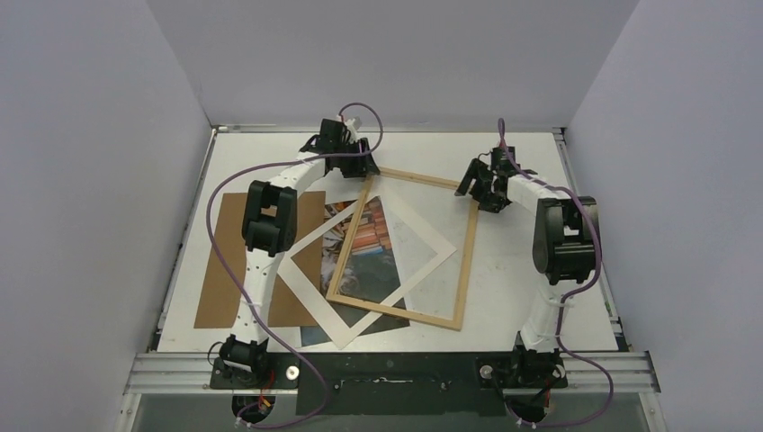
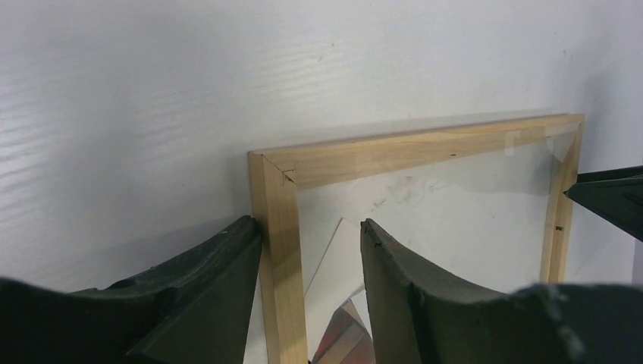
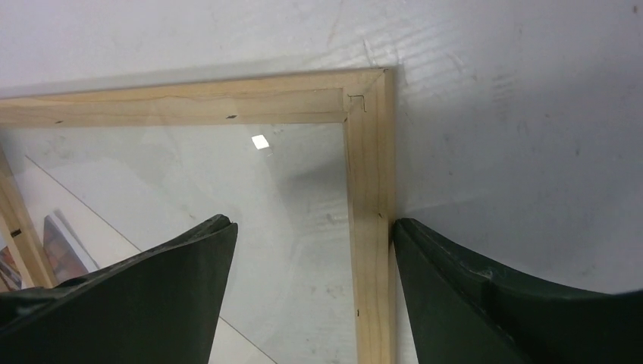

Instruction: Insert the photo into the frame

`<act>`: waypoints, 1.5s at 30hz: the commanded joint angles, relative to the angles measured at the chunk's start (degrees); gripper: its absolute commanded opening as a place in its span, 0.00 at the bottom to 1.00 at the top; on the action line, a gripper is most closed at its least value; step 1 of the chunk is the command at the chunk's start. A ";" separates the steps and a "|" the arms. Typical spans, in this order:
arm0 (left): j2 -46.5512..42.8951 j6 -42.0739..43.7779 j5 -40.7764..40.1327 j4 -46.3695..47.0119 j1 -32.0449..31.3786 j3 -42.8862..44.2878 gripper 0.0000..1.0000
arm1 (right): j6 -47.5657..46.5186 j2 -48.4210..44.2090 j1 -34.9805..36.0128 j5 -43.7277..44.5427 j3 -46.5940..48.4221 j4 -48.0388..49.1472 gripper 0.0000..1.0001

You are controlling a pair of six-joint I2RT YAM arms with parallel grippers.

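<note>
Left claw [image 2: 307, 227] and right claw [image 3: 311, 222] open, nothing clamped. Near desk [image 1: 513, 297] edge: photo [image 1: 335, 232], partly hidden under white mat [image 1: 315, 297] and frame [image 1: 469, 261], cat indiscernible. Frame flat mid-desk. Far side: left claw straddles left rail, right claw right rail.

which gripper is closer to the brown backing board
Left. The left gripper straddles the frame at its far-left corner, close to the backing board's far right corner. The right gripper straddles the frame's far-right corner, across the frame from the board.
</note>
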 commanded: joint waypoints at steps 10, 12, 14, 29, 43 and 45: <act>-1.46 3.18 -3.94 -10.96 -2.04 10.56 0.53 | -13.38 3.60 2.52 3.92 22.80 -11.70 0.76; -1.12 3.29 -4.42 -11.21 -1.94 10.70 0.52 | -15.71 6.20 3.72 2.17 26.08 -12.83 0.72; -0.73 3.34 -4.73 -11.54 -1.78 10.63 0.49 | -16.21 8.45 4.50 0.25 28.25 -12.86 0.68; 2.49 2.96 -6.40 -15.19 -0.54 11.64 0.31 | -17.91 19.73 9.43 -8.92 39.06 -11.56 0.50; 4.02 3.04 -3.78 -16.34 -0.34 12.00 0.29 | -20.32 22.82 10.69 -10.98 41.45 -14.99 0.49; 4.22 3.14 -3.78 -16.60 -0.34 11.98 0.29 | -20.22 23.14 10.78 -10.34 41.49 -14.86 0.50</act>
